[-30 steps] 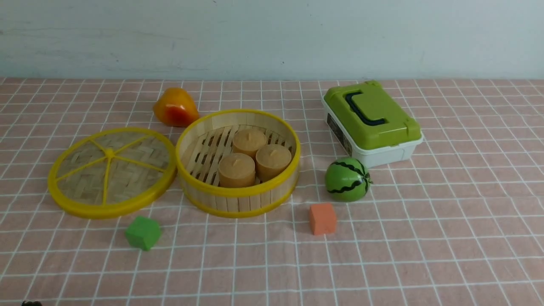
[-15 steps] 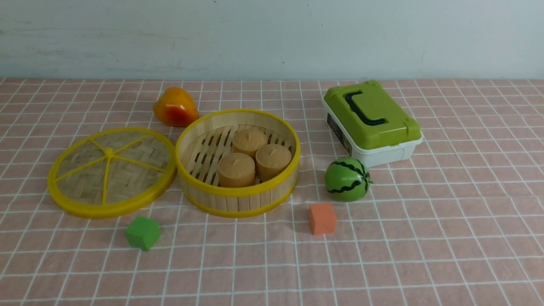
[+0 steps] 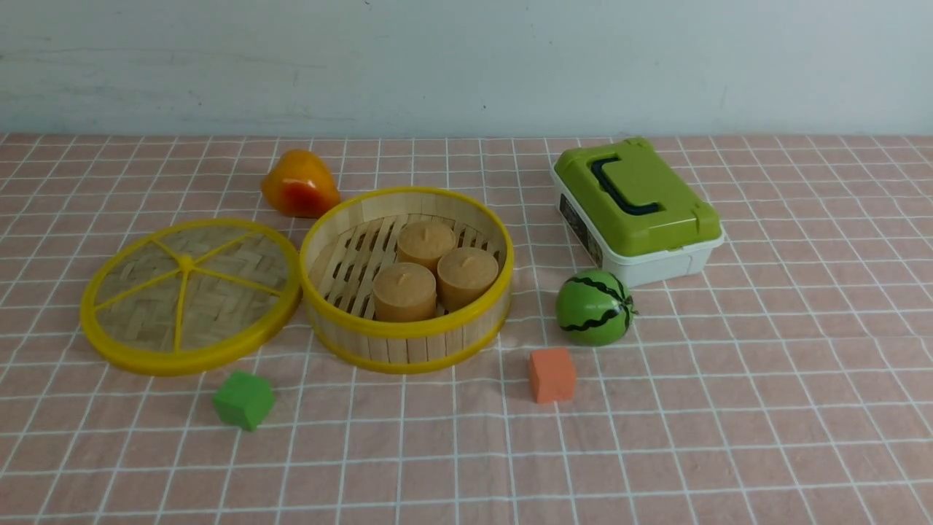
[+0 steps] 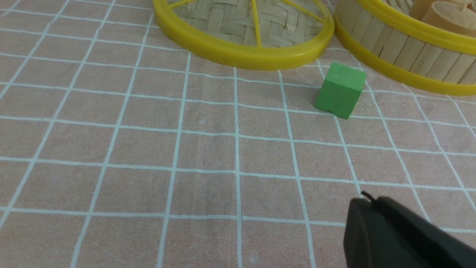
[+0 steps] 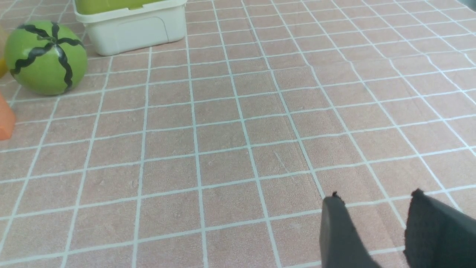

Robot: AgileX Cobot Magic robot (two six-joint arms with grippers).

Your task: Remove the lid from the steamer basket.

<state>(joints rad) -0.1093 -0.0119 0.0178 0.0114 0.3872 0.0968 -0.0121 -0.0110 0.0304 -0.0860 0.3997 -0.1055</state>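
Note:
The lid (image 3: 191, 295), a woven bamboo disc with a yellow rim and spokes, lies flat on the cloth to the left of the steamer basket (image 3: 408, 343), its rim against the basket's. The basket stands open with three tan cakes (image 3: 404, 292) inside. In the left wrist view the lid (image 4: 241, 22) and the basket (image 4: 405, 48) lie beyond my left gripper (image 4: 366, 201), which is shut and empty over bare cloth. My right gripper (image 5: 376, 194) is open and empty over bare cloth. Neither gripper shows in the front view.
A green cube (image 3: 244, 399) sits in front of the lid, and an orange cube (image 3: 552, 374) sits front right of the basket. A toy watermelon (image 3: 594, 306) and a white box with a green lid (image 3: 638, 204) are to the right. An orange-yellow fruit (image 3: 299, 184) lies behind the basket.
A dark tip at the bottom left edge of the front view one second ago has gone out of view. The lid, the basket and the other objects have not moved.

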